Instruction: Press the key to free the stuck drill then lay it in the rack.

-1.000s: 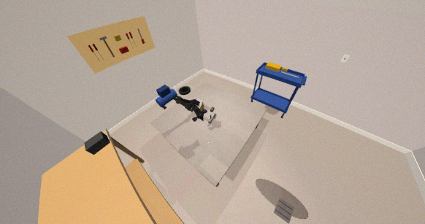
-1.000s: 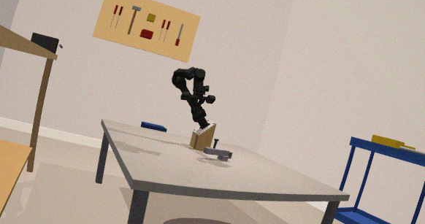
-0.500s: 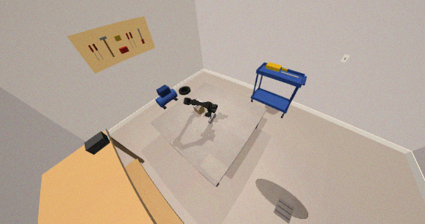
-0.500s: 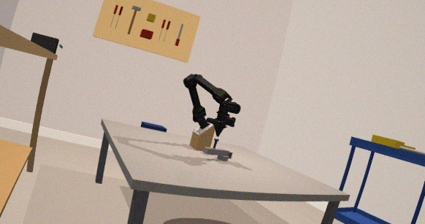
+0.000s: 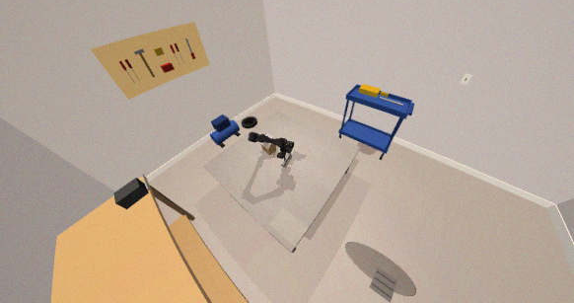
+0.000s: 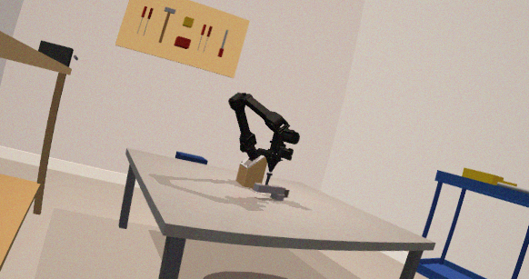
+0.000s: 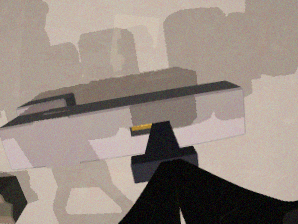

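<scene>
The pincer (image 5: 284, 156) (image 6: 271, 171) (image 7: 172, 169), closed and empty, stood above the grey sleeve (image 5: 286, 162) (image 6: 264, 188) (image 7: 220, 111); its key (image 6: 268, 178) (image 7: 162, 140) (probably rigid) required centred pressure on the head.

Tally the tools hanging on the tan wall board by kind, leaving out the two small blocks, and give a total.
Red-handled tools with thin shafts, in two pairs: 4
Hammer: 1
Red-handled tool with a wider grey blade: 1
Total: 6
</scene>
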